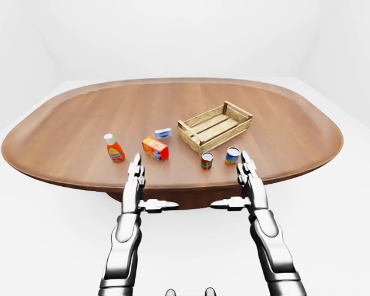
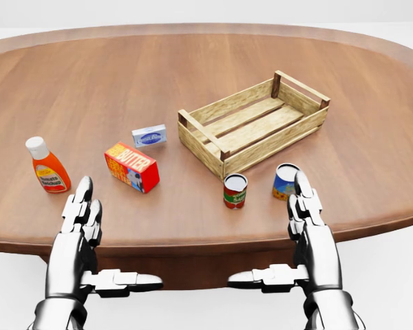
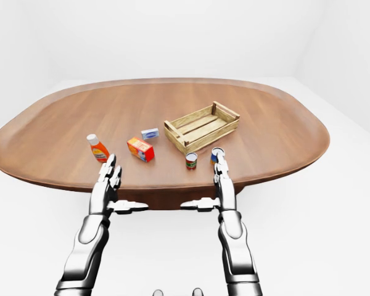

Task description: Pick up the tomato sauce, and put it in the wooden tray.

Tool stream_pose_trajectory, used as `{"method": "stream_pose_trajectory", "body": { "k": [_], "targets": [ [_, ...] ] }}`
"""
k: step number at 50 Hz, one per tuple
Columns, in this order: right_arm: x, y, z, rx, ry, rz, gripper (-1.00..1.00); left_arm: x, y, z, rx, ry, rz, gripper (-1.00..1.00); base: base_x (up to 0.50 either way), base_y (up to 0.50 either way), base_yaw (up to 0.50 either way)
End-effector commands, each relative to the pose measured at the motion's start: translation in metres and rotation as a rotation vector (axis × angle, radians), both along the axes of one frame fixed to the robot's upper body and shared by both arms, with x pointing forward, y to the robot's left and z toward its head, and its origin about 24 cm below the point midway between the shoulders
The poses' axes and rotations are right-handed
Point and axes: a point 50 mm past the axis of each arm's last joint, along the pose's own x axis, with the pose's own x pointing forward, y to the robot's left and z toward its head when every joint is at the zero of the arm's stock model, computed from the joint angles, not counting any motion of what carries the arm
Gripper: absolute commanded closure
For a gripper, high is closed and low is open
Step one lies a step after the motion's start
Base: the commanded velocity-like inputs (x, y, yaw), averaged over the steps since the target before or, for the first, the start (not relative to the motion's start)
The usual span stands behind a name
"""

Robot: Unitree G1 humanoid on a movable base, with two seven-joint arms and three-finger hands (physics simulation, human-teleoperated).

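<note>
Tomato sauce can (image 2: 235,190), red and green label, is seen upright on the wooden table (image 2: 193,82), near the table's lower edge in the head view. It is not touched by either hand. The right hand (image 2: 310,227) is held to the can's right, fingers (image 2: 303,189) extended and spread, thumb pointing inward; nothing is gripped. The left hand (image 2: 79,230) is held well apart at lower left, fingers likewise open and empty.

A blue-labelled can (image 2: 285,181) is noted just right of the tomato sauce, partly covered by the right fingertips in this view; contact cannot be told.

The wooden tray (image 2: 251,124), slatted, is set just above both cans; nothing is seen inside it.

Left of the tray: a small blue-white box (image 2: 149,135), a red-orange carton (image 2: 131,166), an orange bottle with white cap (image 2: 47,166).
</note>
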Motion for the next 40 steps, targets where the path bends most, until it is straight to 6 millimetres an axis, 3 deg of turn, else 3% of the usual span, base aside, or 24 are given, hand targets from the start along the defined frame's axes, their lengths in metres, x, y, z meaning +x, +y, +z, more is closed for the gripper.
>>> {"method": "stream_pose_trajectory", "body": {
  "k": [1,7,16,40],
  "targets": [
    [-0.0016,-0.0033,0.0018,0.011,0.002,0.013,-1.00,0.0002,0.0072,-0.0003,0.002,0.000,0.003,-1.00,0.00,0.00,0.00],
    [-0.0007,-0.0027,-0.0026,0.008,0.012,0.017,-1.00,-0.0003,0.0069,-0.0002,0.004,0.001,0.002,-1.00,0.00,0.00,0.00],
    [-0.0047,0.0011,0.0067,0.018,-0.039,0.048,-1.00,0.0002,0.0076,-0.0002,0.001,0.000,0.004,-1.00,0.00,0.00,0.00],
    [-0.0051,0.0042,0.0063,0.003,-0.026,0.061,-1.00,0.0008,0.0086,0.0006,-0.002,0.003,0.005,-1.00,0.50,0.00,0.00]
  ]
}}
